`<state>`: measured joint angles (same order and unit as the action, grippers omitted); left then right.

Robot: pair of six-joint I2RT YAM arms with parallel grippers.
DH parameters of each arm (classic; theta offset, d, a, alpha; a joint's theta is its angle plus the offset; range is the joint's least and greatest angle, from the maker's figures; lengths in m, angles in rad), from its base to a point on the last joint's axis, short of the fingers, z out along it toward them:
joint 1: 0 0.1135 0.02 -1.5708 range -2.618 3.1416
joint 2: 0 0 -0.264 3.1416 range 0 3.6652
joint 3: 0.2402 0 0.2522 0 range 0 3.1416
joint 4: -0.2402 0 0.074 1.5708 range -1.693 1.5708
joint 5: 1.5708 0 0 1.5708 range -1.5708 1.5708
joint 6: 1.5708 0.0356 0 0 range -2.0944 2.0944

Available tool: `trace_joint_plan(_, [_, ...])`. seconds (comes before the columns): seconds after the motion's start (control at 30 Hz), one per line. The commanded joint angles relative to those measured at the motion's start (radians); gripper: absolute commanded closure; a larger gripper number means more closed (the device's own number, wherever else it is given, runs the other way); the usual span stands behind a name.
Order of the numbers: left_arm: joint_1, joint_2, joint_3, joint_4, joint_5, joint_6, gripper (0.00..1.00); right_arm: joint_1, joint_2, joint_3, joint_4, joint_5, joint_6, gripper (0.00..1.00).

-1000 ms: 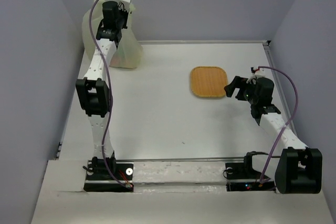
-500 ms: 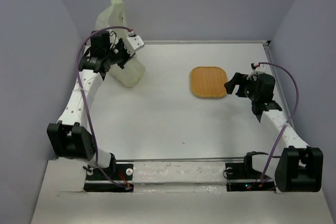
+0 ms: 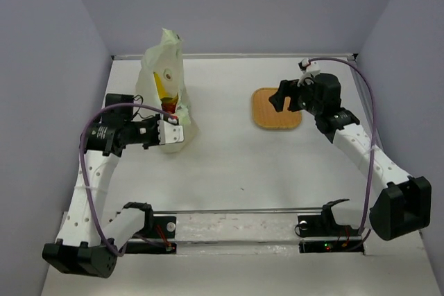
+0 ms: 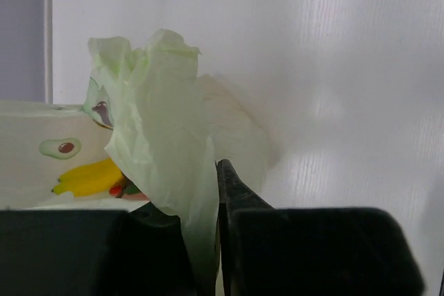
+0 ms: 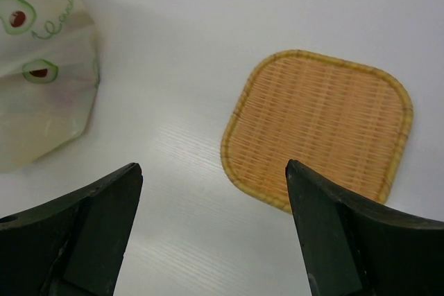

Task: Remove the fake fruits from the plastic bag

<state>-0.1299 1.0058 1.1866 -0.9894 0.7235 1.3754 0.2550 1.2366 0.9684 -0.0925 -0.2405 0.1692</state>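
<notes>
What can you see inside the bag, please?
A yellow banana and a red piece show inside the bag; anything else inside is hidden by crumpled film.

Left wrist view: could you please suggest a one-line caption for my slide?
Left gripper pinching a fold of the plastic bag, with a yellow banana visible inside.
</notes>
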Motion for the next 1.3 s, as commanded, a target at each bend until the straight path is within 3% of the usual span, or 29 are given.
trace_joint_plan(0.0, [-0.004,-0.097,0.024,-0.139,0.085,0.106,0.76,0.102,0.061,0.147,-0.036,0.056,-0.033,0.11])
trace_joint_plan(0.13, [-0.005,-0.176,0.034,-0.140,0.085,0.083,0.72,0.206,0.156,0.294,-0.050,0.079,-0.010,0.11])
trace_joint_plan(0.27, [-0.005,-0.225,0.002,-0.132,0.031,0.050,0.01,0.314,0.269,0.446,-0.055,0.107,0.013,0.11])
trace_joint_plan(0.47, [-0.005,-0.386,0.103,0.124,-0.045,-0.220,0.01,0.412,0.423,0.671,-0.058,0.127,0.153,0.10])
trace_joint_plan(0.67, [-0.005,-0.386,0.246,0.395,-0.081,-0.727,0.01,0.458,0.604,0.856,-0.056,0.115,0.204,0.08])
trace_joint_plan(0.73, [-0.005,-0.331,0.245,0.497,-0.169,-0.979,0.01,0.467,0.661,0.912,-0.058,0.133,0.231,0.07])
trace_joint_plan(0.83, [-0.005,-0.248,0.217,0.584,-0.381,-1.163,0.01,0.467,0.727,0.977,-0.056,0.135,0.254,0.07])
trace_joint_plan(0.93, [-0.004,-0.055,0.255,0.526,-0.576,-1.232,0.01,0.480,0.776,1.046,-0.056,0.121,0.245,0.07])
trace_joint_plan(1.0, [-0.004,0.087,0.324,0.489,-0.573,-1.228,0.01,0.480,0.822,1.075,-0.062,0.116,0.254,0.08])
trace_joint_plan(1.13, [-0.007,0.172,0.288,0.618,-0.559,-1.253,0.01,0.489,0.866,1.087,-0.062,0.139,0.282,0.08])
trace_joint_plan(1.27, [-0.016,0.221,0.251,0.669,-0.633,-1.222,0.01,0.489,0.909,1.101,-0.062,0.165,0.277,0.13])
